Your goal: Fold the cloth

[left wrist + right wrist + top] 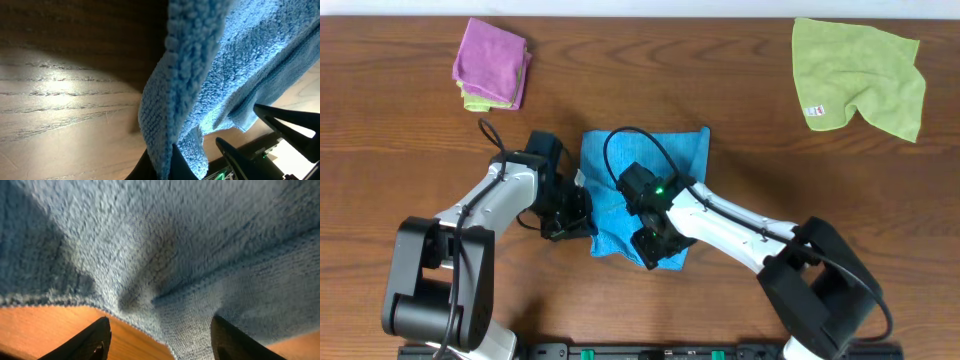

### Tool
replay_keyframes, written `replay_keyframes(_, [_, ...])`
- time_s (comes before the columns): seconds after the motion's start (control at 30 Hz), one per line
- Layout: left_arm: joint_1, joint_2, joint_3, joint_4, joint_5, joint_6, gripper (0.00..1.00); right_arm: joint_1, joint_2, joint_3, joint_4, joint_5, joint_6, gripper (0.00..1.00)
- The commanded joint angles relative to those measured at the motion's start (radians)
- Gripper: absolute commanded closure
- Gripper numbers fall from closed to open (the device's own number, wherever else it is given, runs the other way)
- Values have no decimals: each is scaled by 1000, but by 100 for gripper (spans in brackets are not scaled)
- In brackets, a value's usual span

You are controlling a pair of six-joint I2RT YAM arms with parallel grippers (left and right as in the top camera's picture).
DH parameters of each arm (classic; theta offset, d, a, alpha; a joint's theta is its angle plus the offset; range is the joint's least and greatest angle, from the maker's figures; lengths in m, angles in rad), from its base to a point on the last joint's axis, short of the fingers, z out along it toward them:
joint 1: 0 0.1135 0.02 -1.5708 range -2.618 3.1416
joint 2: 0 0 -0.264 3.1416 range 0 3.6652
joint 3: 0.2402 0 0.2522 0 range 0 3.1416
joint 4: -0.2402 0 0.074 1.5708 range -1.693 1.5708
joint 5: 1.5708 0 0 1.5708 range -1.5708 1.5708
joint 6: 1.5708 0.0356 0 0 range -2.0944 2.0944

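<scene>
Sky-blue microfibre cloth (690,155) is shown rumpled at the centre of the wooden table (400,150). Its left edge is pinched between the closed fingers of the left gripper (162,172) and raised off the wood. The right gripper (160,340) is set at the near hem, jaws spread, with the hem dipping between them. A purple cloth (492,60) lies far left, a green cloth (860,75) far right

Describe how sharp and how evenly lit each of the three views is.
Overhead: sharp, evenly lit. Left wrist: cloth crisp, glare patch on the table, deep shadow above it. Right wrist: cloth soft and blurred, table below tinted orange.
</scene>
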Motion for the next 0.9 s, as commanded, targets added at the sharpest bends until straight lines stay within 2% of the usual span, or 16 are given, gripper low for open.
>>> replay_keyframes(0.0, [5, -11, 23, -13, -18, 21, 94, 5, -7, -5, 17, -4, 23, 38])
replay_keyframes(0.07, [5, -11, 23, -17, -18, 21, 94, 5, -7, -5, 23, -1, 27, 41])
replay_keyframes(0.17, [5, -11, 23, -19, -18, 21, 94, 5, -7, -5, 18, 31, 50, 51])
replay_keyframes(0.53, [5, -11, 23, -21, -18, 21, 94, 5, -7, -5, 6, 58, 61, 75])
replay_keyframes(0.67, [5, -11, 23, -21, -19, 21, 94, 5, -8, -5, -19, 101, 93, 98])
replay_keyframes(0.87, [5, -11, 23, -21, -29, 21, 94, 5, -15, -5, -80, 168, 172, 98])
